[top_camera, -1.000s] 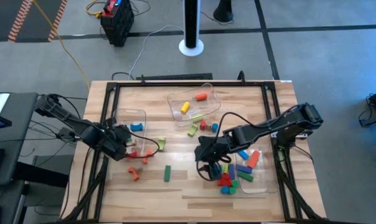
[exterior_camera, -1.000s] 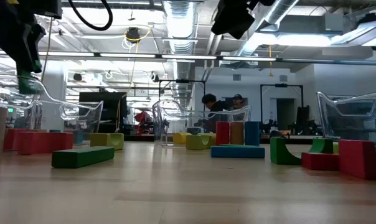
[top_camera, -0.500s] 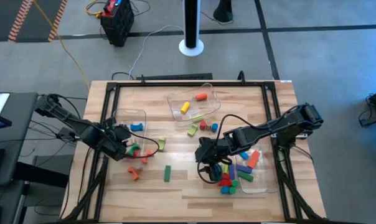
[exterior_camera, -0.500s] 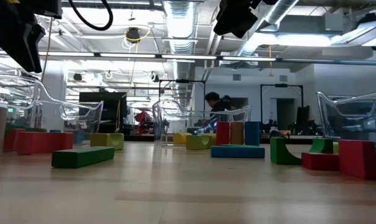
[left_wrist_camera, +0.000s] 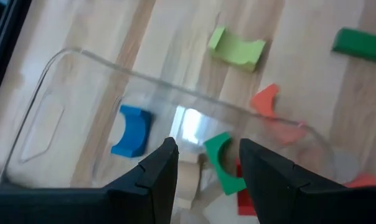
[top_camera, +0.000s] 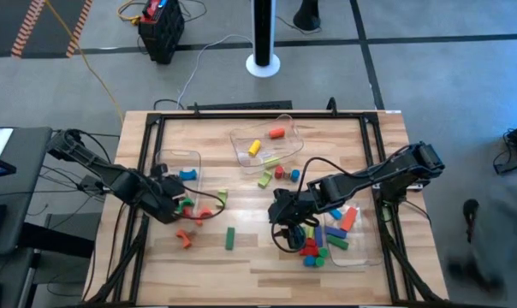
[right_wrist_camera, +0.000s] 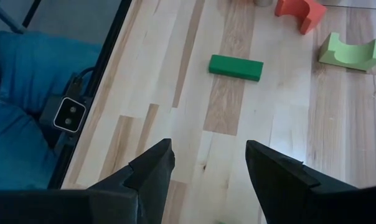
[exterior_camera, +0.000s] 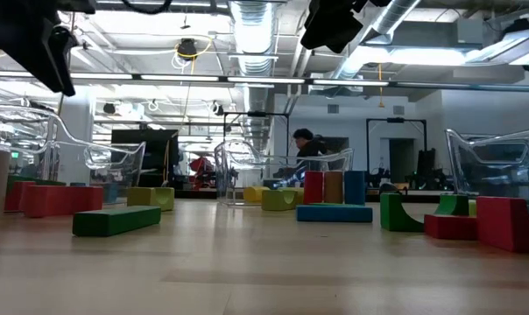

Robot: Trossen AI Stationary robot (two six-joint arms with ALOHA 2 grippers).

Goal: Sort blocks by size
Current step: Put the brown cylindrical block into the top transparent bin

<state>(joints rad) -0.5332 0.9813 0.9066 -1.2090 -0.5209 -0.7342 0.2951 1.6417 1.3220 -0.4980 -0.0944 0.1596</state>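
My left gripper (left_wrist_camera: 203, 155) hangs open over the near end of the left clear bin (top_camera: 177, 171). Under it in the bin lie a green arch block (left_wrist_camera: 222, 163), a blue arch (left_wrist_camera: 132, 129) and a red block. My right gripper (right_wrist_camera: 210, 158) stands open above bare table near a cluster of red, blue and green blocks (top_camera: 311, 248). On the table between the arms lie a green bar (top_camera: 230, 238), an orange arch (top_camera: 183, 239) and a light green arch (top_camera: 222, 197).
A far clear bin (top_camera: 263, 141) holds yellow and orange blocks. A right clear bin (top_camera: 344, 231) holds several blocks. More blocks lie mid-table (top_camera: 280, 174). Black frame rails (top_camera: 147, 197) run along the table's edges. A person shows in the room behind (exterior_camera: 306, 144).
A second ago a green block hung at my left gripper's fingers above the left bin. My left gripper has let it go, and the block has dropped into the bin. The gripper has tipped up a little. My right arm has kept still.
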